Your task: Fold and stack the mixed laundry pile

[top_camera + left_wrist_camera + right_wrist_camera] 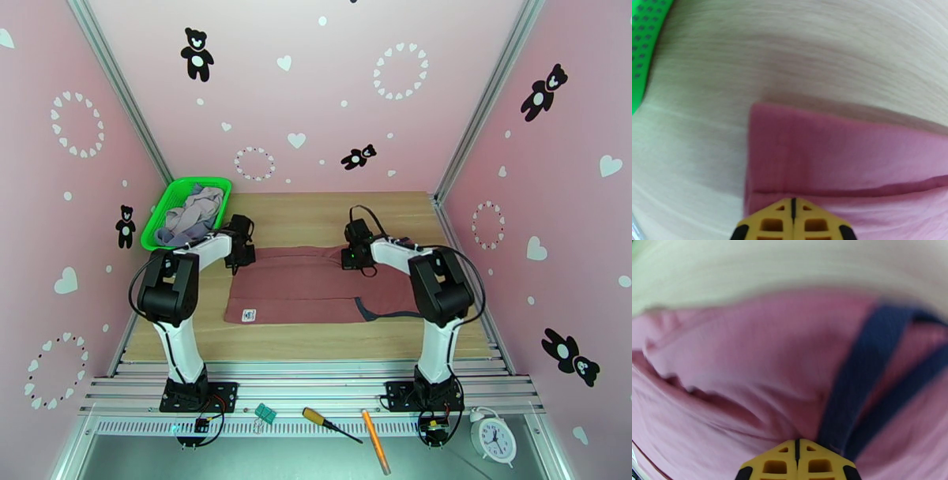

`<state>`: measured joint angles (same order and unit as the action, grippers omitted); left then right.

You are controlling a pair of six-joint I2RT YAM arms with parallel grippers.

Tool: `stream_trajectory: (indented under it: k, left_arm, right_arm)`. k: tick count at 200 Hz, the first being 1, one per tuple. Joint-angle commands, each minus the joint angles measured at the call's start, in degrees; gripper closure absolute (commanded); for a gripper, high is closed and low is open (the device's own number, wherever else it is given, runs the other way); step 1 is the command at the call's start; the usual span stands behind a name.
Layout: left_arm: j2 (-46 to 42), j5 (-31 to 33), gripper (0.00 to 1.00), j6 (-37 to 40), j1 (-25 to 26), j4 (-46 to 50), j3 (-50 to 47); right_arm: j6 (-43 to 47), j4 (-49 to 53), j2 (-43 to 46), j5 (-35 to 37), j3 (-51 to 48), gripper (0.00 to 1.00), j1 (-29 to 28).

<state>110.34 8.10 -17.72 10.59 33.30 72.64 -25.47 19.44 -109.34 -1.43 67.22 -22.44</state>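
The red top point(308, 288) lies flat mid-table, with its white label point(248, 315) at seven o'clock. The left gripper point(793, 205) is pressed together on its ten o'clock corner, pinching the folded edge. The right gripper point(797, 447) pinches puckered cloth beside the dark trim point(865, 370) (one o'clock edge). Grey clothes point(193, 213) fill the green basket point(158, 221) at ten o'clock.

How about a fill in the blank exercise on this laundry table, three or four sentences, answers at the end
The rust-red top lies spread flat on the ______ table.
Grey garments sit piled in the ______ basket.
The left gripper and the right gripper both have their jaws ______.
The top's white label lies nearer the ______ arm.
Missing words: wooden; green; shut; left.
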Motion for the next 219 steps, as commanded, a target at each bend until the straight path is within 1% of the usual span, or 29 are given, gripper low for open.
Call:
stream_trajectory:
  k: [1, 30, 83, 95, 112, 122, 140, 152, 172, 186, 201, 219]
  left_arm:
    - [-3.3, 3.9, 1.0, -1.6, -0.2, 1.2, -2.8]
    - [-6.7, 5.1, 1.0, -2.1, -0.2, 0.3, -5.4]
    - [-13.0, 6.8, 1.0, -2.7, -0.2, 1.6, -9.3]
    - [-14.9, 6.9, 1.0, -3.0, -0.3, 1.8, -10.7]
    - [-17.7, 6.6, 1.0, -3.5, -0.2, 1.8, -12.1]
    - [-18.9, 6.0, 1.0, -3.6, -0.2, 2.1, -12.1]
    - [-19.1, 3.9, 0.97, -3.6, -0.2, 3.3, -10.6]
    - [-18.1, 1.1, 1.0, -3.4, -0.2, 3.6, -9.3]
    - [-16.6, -3.5, 1.0, -3.6, -0.1, 2.6, -8.0]
    - [-17.2, -4.8, 1.0, -4.3, -0.1, 1.1, -8.0]
    - [-18.9, -4.2, 1.0, -4.3, -0.1, 1.1, -7.7]
    - [-21.3, -2.3, 1.0, -3.6, -0.1, 3.3, -6.0]
  right_arm:
    - [-2.6, 0.8, 3.1, 2.5, -5.6, 1.0, 0.0]
    - [-3.4, 0.3, 5.0, 3.5, -8.7, 1.0, 0.0]
    - [-4.1, 3.9, 9.7, 5.8, -9.5, 1.0, 0.0]
    - [-4.1, 4.6, 11.2, 5.9, -9.7, 0.94, -0.1]
    - [-3.8, 5.5, 13.5, 5.4, -9.8, 0.79, 0.0]
    - [-3.6, 6.1, 14.8, 5.0, -9.8, 0.73, -0.1]
    - [-3.4, 8.3, 17.6, 6.3, -9.6, 0.68, 0.0]
    - [-3.6, 10.1, 19.5, 8.2, -9.7, 0.66, 0.3]
    - [-3.5, 12.2, 21.4, 9.3, -9.7, 0.65, 3.0]
    - [-2.6, 12.5, 20.7, 8.0, -8.9, 0.65, 6.2]
    - [-1.1, 13.4, 17.6, 6.4, -6.8, 0.65, 9.7]
    - [0.3, 13.9, 11.9, 5.4, -2.9, 0.66, 12.7]
